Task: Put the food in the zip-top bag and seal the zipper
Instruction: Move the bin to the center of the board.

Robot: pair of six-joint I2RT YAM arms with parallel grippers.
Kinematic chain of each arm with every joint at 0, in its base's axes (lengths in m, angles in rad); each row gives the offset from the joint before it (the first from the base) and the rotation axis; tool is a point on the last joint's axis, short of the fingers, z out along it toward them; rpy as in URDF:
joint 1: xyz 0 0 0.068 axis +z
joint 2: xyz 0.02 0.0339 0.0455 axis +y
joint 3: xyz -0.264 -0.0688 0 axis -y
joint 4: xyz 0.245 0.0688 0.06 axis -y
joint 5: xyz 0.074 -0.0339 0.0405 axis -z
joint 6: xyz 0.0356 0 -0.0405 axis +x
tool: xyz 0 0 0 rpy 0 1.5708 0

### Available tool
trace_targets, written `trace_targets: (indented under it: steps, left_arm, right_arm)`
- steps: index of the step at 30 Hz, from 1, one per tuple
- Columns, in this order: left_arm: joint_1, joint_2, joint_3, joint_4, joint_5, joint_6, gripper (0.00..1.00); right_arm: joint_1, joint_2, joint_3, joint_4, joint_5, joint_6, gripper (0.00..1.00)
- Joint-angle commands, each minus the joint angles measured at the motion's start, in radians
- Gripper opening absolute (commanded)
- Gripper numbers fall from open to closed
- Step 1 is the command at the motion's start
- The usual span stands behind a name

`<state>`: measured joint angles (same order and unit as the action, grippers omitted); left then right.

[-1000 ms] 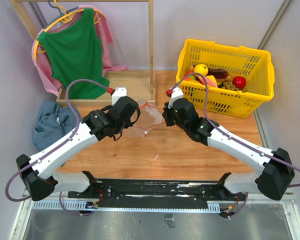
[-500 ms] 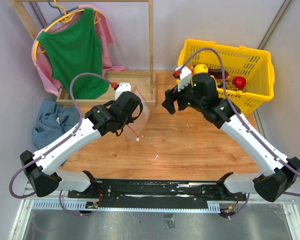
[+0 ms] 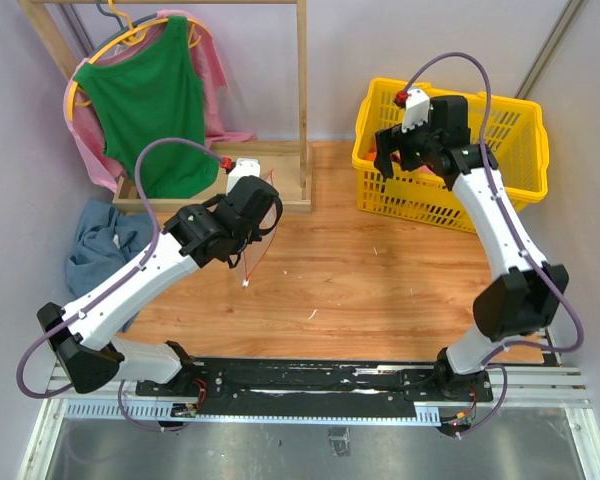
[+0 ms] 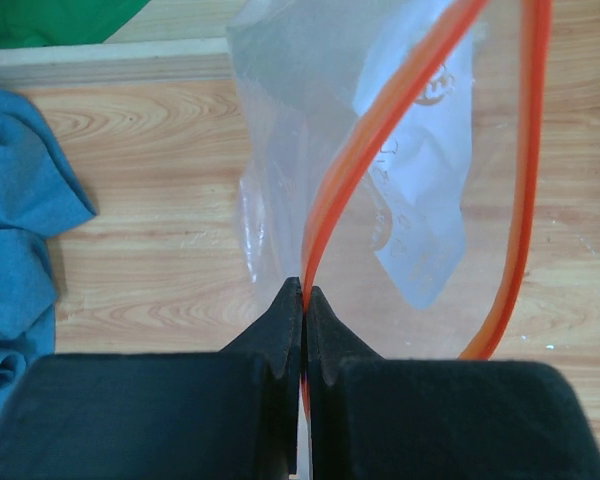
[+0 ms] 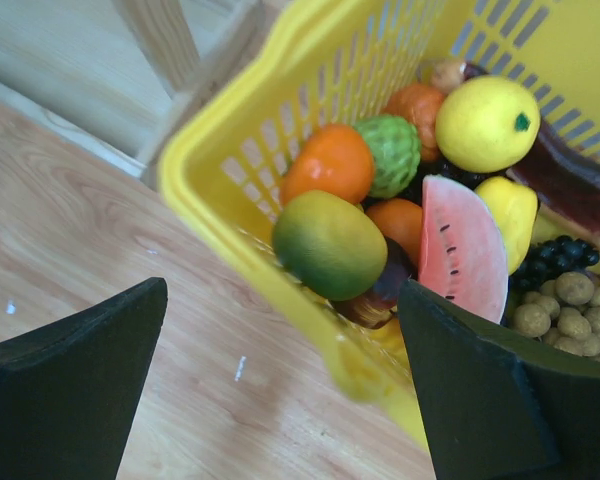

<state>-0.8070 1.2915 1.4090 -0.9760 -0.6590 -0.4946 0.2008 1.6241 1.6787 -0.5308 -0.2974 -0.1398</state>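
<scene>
The zip-top bag hangs clear and crinkly from my left gripper, which is shut on one side of the orange-red zipper; the mouth gapes open. In the top view the bag dangles edge-on under that gripper, above the table's left middle. My right gripper stands wide open with nothing between its fingers, hovering over the near-left corner of the yellow basket. The food lies in the basket: a green-yellow mango, an orange, a watermelon slice and a lemon. In the top view the right gripper hides most of the fruit.
The yellow basket stands at the back right. A wooden rack with a green top on a hanger fills the back left. A blue cloth lies at the table's left edge, also in the left wrist view.
My right gripper let go of the bag, opened wide and swung up and back to the basket. My left gripper lifted the bag, which now hangs from it alone.
</scene>
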Motion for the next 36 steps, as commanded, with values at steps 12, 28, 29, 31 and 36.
trace_targets:
  steps: [12, 28, 29, 31, 36]
  left_arm:
    - [0.005, 0.04, 0.042, -0.007, -0.005, 0.009, 0.0]
    - [0.005, 0.028, -0.001, 0.046, 0.057, -0.007, 0.0]
    - [0.005, 0.034, -0.002, 0.046, 0.06, -0.008, 0.0]
    - [0.005, 0.047, -0.007, 0.051, 0.065, -0.01, 0.0]
    - [0.005, 0.077, -0.009, 0.055, 0.073, -0.018, 0.0]
  right_arm:
    - [0.067, 0.021, -0.105, -0.227, -0.257, -0.056, 0.97]
    - [0.201, -0.159, -0.05, -0.254, -0.092, 0.075, 0.98]
    - [0.199, -0.159, -0.037, -0.249, -0.067, 0.08, 0.99]
    - [0.184, -0.152, -0.015, -0.245, 0.005, 0.107, 1.0]
    - [0.139, -0.09, 0.027, -0.266, 0.146, 0.217, 1.0]
